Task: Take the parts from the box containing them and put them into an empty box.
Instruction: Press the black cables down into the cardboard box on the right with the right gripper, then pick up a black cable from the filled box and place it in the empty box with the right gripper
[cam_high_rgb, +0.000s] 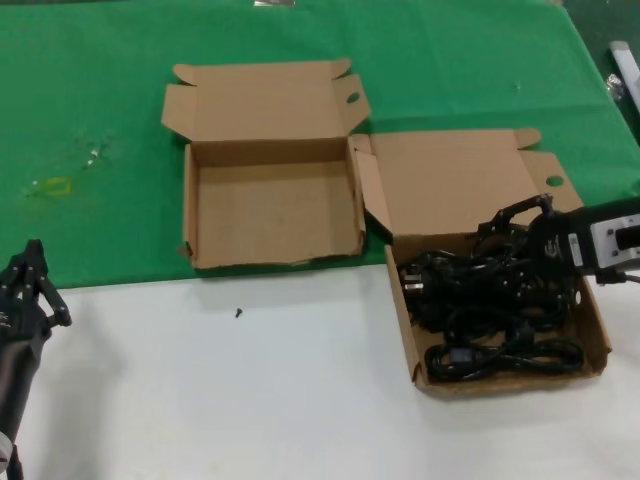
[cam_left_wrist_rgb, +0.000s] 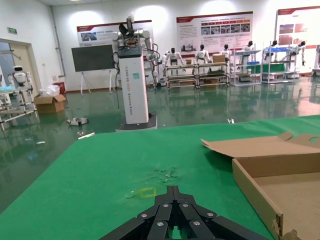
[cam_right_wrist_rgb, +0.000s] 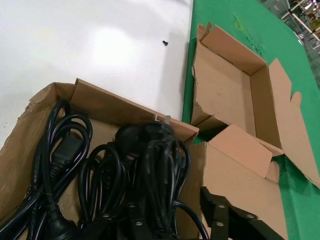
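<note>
- Several black coiled power cords (cam_high_rgb: 490, 305) fill the shallow brown cardboard box (cam_high_rgb: 404, 305) at the right, straddling green cloth (cam_high_rgb: 100, 100) and white tabletop (cam_high_rgb: 250, 390).
- Right gripper (cam_high_rgb: 520, 238) reaches into that pile, fingers spread among the cords.
- Twin brown box (cam_high_rgb: 270, 205) sits empty just left.
- Left gripper (cam_high_rgb: 30, 285) hangs pinched together near the table's left edge.

Even, bright overhead light fills the scene. The white table (cam_high_rgb: 300, 390) shows a soft glare patch in the right wrist view, washing out its surface. Shadows are faint and short, gathering inside the empty box (cam_high_rgb: 270, 205) along its walls. The black cords (cam_high_rgb: 490, 300) merge into a dark mass with little detail. In the left wrist view the glossy hall floor (cam_left_wrist_rgb: 215, 107) mirrors ceiling lights.
</note>
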